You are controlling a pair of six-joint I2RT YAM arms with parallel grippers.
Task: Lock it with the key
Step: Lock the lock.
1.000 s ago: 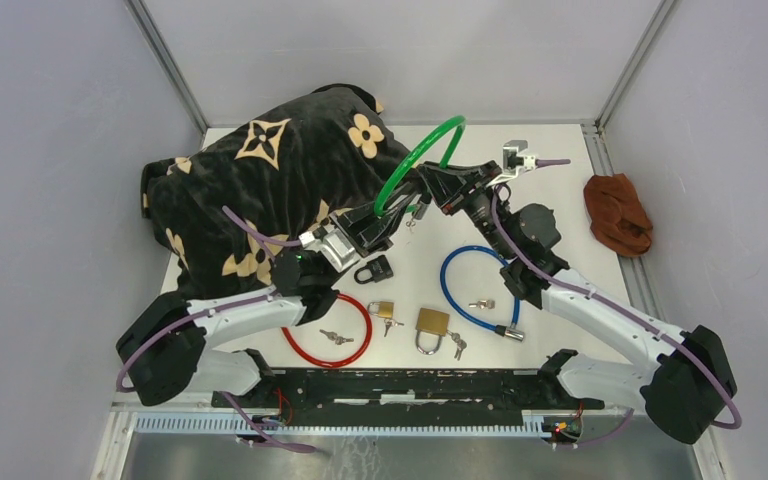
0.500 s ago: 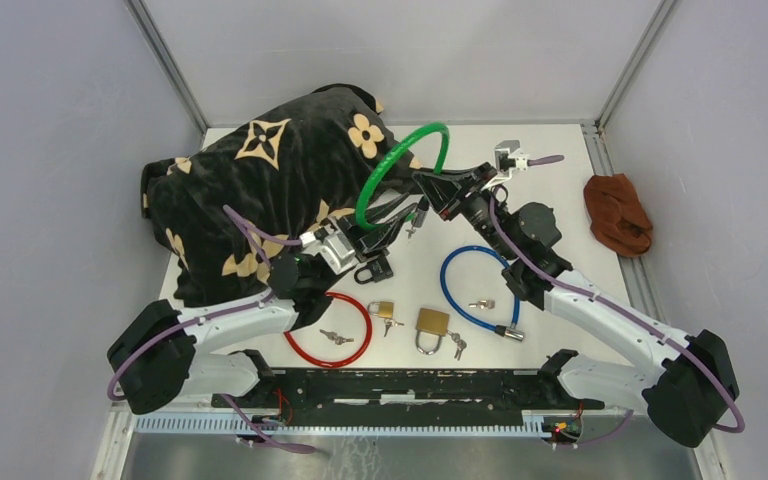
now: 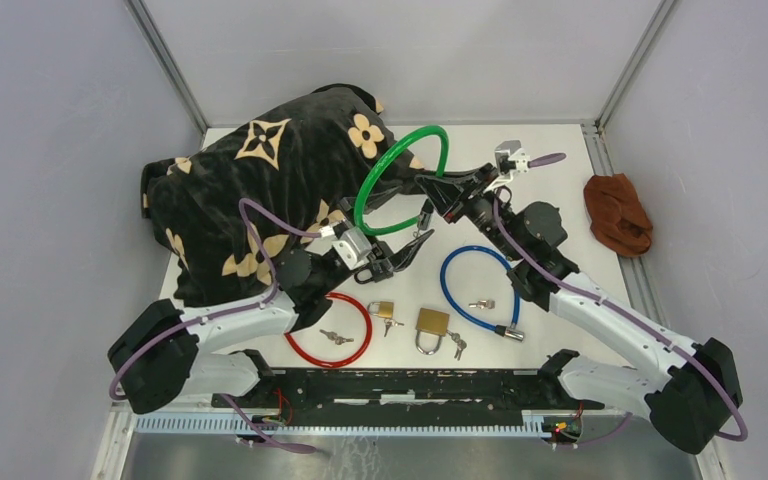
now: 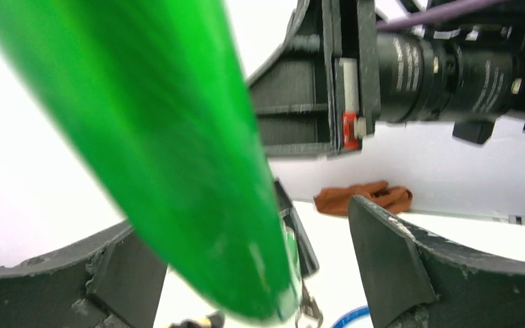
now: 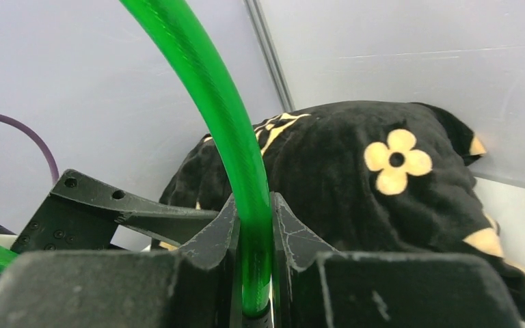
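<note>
Right end effector (image 5: 254, 232) is clamped shut on the green cable lock (image 3: 363, 198). It pinches the cable low on the loop, near the loop's 4 o'clock in the top view. The loop is off the surface (image 3: 560, 185) and stands tilted, long axis roughly 7 to 1 o'clock. Its left arc hangs over the edge of the black flowered blanket (image 3: 260, 190). So the task's thing is in the air mid-workspace, carried by your right arm alone.

Left end effector (image 3: 405, 252) has its jaws spread wide with nothing in them. It sits just at 7 o'clock of the right pinch point, under the loop's low end. In the left wrist view the green cable comes down from 11 o'clock into the gap between the fingers (image 4: 389, 273). It looks apart from both, but the blur is heavy.

Relation to watch: the lock head and what looks like a small dangling key (image 4: 307, 311) hang at the cable's low end. That's about 12 to 1 o'clock from the left end effector, very near. Left is the free arm and the nearer one, so the key work looks like yours on the left, with right as holder. Come in along that 7-to-1 line, up toward the head. Can't tell if the key is seated in the cylinder. Black padlock (image 3: 373, 270) at 7 o'clock of the left end effector isn't in play.
</note>
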